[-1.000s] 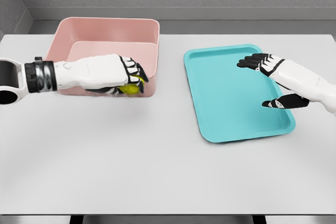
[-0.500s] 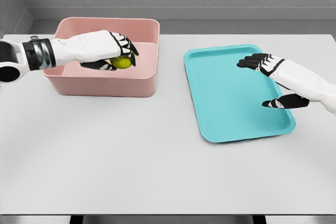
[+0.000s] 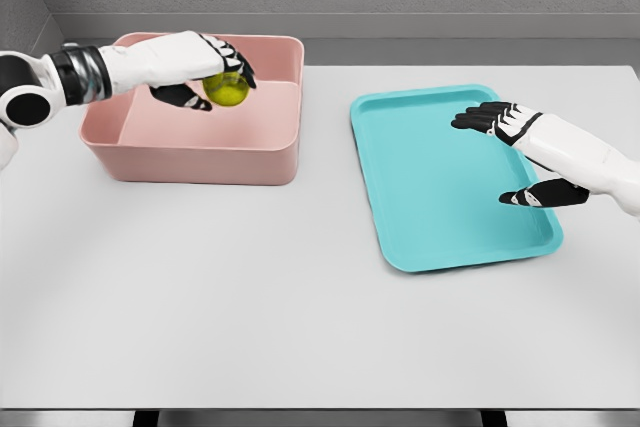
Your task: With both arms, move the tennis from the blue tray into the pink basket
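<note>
1. Two white arms reach over the white bench [image 3: 300,327], one from each side.
2. On the left, the left robot hand [image 3: 205,67] hangs above the pink basket [image 3: 200,162], over its open inside and toward the far wall.
3. Its fingers [image 3: 235,55] are curled over the yellow-green tennis ball [image 3: 227,89] from above, with the thumb [image 3: 180,97] tucked below and to the left of it. The ball is gripped and sits clear of the basket floor, inside the line of the rim.
4. Directly beneath that robot hand lies the basket's pink floor, and the basket's right wall stands just to the right of the ball.
5. Well off to the right, the right robot hand [image 3: 515,152] hovers over the right half of the blue tray [image 3: 420,197]. Its fingers are stretched out and apart from the thumb, pointing left, and nothing is held in it.
6. Under the right robot hand the tray's teal surface shows bare, and its raised rim runs round it on the bench.
7. Between the two robot hands, a strip of bench separates basket and tray, so the two containers do not touch.
</note>
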Robot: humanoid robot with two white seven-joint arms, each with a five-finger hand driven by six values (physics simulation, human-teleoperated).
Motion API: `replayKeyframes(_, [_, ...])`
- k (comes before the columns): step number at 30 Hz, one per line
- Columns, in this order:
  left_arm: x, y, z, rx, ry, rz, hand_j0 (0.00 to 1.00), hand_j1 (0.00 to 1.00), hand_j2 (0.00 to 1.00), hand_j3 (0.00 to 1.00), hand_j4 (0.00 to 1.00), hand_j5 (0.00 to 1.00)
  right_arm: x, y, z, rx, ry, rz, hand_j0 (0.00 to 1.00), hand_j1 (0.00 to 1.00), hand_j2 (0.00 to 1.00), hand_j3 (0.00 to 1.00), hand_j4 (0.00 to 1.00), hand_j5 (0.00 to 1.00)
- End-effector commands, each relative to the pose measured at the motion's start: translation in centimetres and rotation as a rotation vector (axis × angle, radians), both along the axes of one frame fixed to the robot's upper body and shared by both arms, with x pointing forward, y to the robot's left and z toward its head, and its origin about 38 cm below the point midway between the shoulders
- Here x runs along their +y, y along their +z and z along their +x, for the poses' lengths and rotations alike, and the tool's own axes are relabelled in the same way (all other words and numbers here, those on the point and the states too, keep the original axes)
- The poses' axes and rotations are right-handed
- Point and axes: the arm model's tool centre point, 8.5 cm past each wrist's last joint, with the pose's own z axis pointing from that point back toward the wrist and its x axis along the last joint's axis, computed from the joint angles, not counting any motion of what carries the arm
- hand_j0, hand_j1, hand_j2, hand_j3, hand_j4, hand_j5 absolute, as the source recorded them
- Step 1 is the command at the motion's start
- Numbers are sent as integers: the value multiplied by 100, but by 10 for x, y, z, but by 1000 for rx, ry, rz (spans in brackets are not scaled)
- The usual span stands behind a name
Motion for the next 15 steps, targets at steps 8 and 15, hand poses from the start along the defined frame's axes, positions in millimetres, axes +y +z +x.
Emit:
replayKeyframes(8, [4, -2, 0, 8, 14, -18, 100, 100, 100, 100, 100, 100, -1, 0, 0, 3, -1, 6, 100, 100, 100, 100, 100, 100])
replayKeyframes(15, [56, 4, -10, 41, 99, -66, 100, 100, 100, 100, 100, 100, -1, 0, 0, 3, -3, 6, 100, 100, 100, 100, 100, 100])
